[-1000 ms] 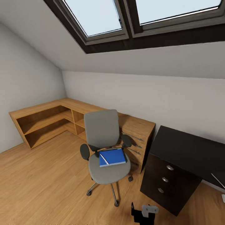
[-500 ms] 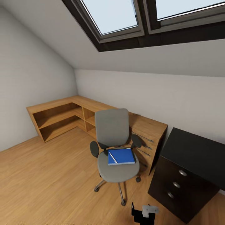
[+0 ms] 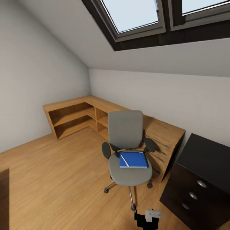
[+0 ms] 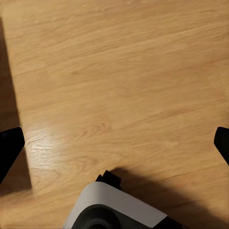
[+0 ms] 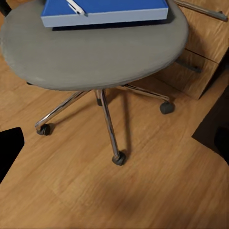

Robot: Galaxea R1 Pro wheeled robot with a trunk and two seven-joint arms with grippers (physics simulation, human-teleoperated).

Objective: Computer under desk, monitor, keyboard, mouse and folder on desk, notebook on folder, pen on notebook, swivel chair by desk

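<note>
Wooden flooring (image 3: 48, 179) spread beneath me. On the swivel chair (image 3: 127, 150) seat lay the folder (image 3: 133, 160), the pen (image 3: 124, 160) near its left edge; the desk (image 3: 204, 172) stood just right. Both grippers' fingers were spread wide, holding nothing.

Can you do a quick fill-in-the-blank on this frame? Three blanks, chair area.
1. The blue folder lies on the seat of the ____.
2. A thin whitish pen rests on top of the ____.
3. The black desk shows three drawers with round ____ knobs.

Missing words: swivel chair; folder; silver
</note>
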